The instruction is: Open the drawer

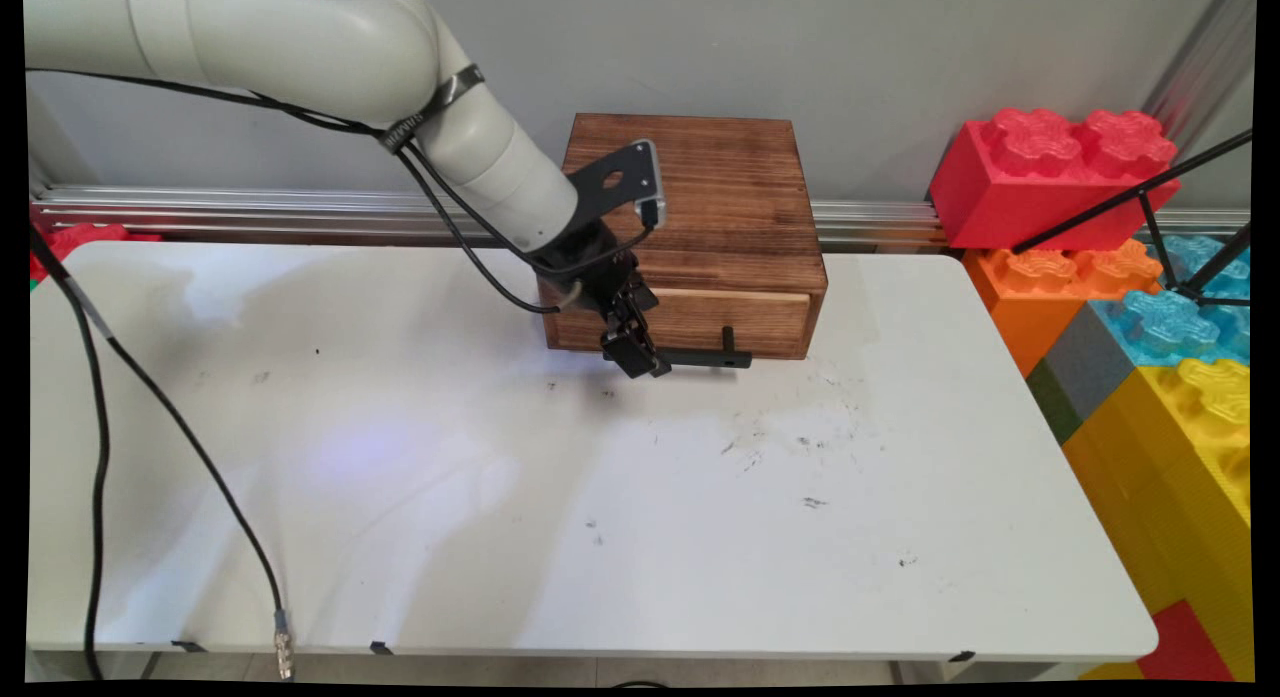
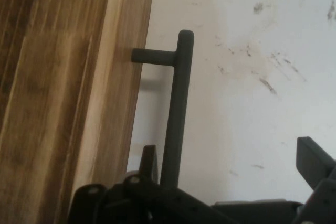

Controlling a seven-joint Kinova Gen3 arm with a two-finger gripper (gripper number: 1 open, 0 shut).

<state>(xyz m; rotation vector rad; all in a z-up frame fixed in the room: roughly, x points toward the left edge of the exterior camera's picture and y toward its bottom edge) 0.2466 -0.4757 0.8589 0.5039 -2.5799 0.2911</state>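
A dark wooden box [image 1: 700, 192] stands at the back of the white table [image 1: 500, 537], with one drawer [image 1: 720, 325] in its front. The pale top edge of the drawer front shows. A black bar handle [image 1: 705, 358] sticks out from the drawer on a short post. My gripper [image 1: 640, 362] is at the left end of that handle, low over the table. In the hand view the handle [image 2: 176, 114] runs down between the fingers of the gripper [image 2: 231, 166], close beside one finger [image 2: 149, 161]. The other finger [image 2: 315, 161] is far off it. The gripper is open.
Large toy bricks in red [image 1: 1050, 172], orange, blue and yellow [image 1: 1180, 457] are stacked past the table's right edge. A black tripod leg [image 1: 1130, 202] crosses them. Black cables [image 1: 100, 427] hang at the left, down over the table's front edge.
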